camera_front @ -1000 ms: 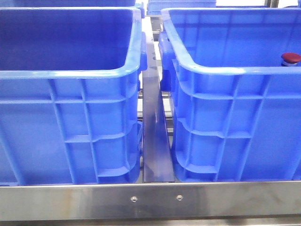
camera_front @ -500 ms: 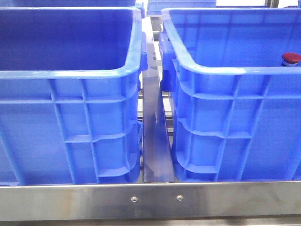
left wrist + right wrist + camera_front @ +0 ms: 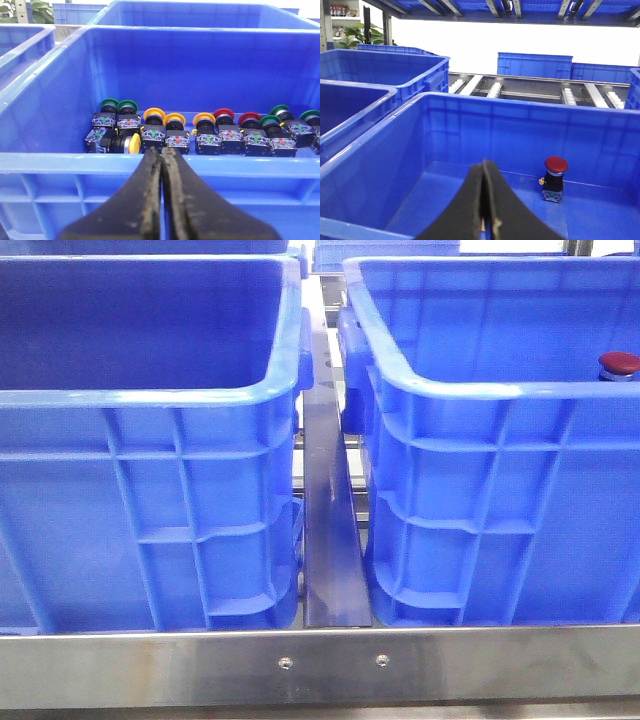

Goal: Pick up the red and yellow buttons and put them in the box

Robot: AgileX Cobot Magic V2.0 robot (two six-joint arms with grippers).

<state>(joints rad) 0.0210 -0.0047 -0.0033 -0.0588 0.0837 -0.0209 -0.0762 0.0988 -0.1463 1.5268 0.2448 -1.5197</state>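
While both grippers, left (image 3: 161, 165) and right (image 3: 484, 200), hover pinched together and empty, one red button (image 3: 555, 178) stands in the right crate (image 3: 470, 390), and crowded yellow buttons (image 3: 174, 120) beside it in the left crate (image 3: 50, 155) risk a wrong-colour grab.

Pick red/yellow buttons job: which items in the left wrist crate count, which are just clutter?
Job:
- yellow buttons, four, one lying on its side
- red buttons, two
- right crate, already holding one red button
- left gripper and right gripper, both shut, empty

Not the job:
- green buttons
- metal rail between the crates
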